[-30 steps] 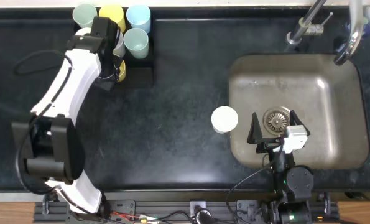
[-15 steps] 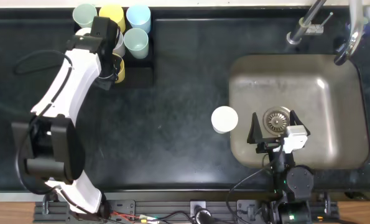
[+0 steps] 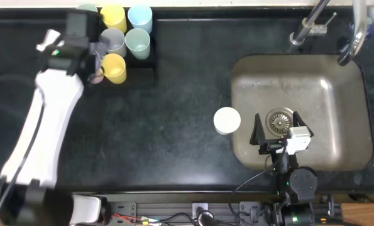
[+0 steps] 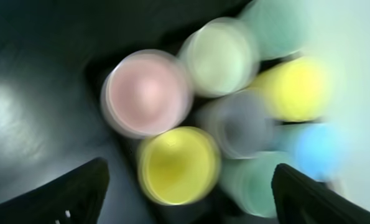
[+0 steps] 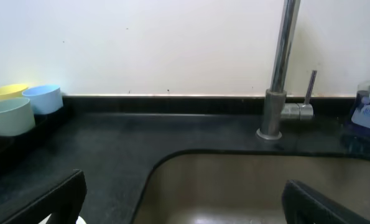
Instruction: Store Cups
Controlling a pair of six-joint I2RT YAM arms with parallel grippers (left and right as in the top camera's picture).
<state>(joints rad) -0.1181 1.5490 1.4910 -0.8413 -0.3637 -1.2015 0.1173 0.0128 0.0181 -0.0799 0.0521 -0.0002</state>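
A black rack [image 3: 144,70] at the counter's back left holds several cups. From above, my left gripper [image 4: 189,173] hangs open over them, nothing between its fingers; a yellow cup [image 4: 178,165] lies straight beneath, with a pink cup [image 4: 147,93] and a grey cup [image 4: 237,124] beside it. In the top view the left gripper [image 3: 97,61] sits just left of that yellow cup [image 3: 114,68]. A lone white cup [image 3: 227,120] stands on the counter by the sink's left rim. My right gripper [image 3: 278,129] rests open and empty over the sink [image 3: 337,81].
A faucet [image 5: 278,81] rises behind the sink, with a blue soap bottle [image 5: 368,106] to its right. The rack's blue cup [image 5: 43,98] and teal cup [image 5: 9,115] show far off across the dark counter [image 3: 174,144].
The left arm has shifted to the left, still over the rack, uncovering the front yellow cup. The right arm and the white cup have stayed put.
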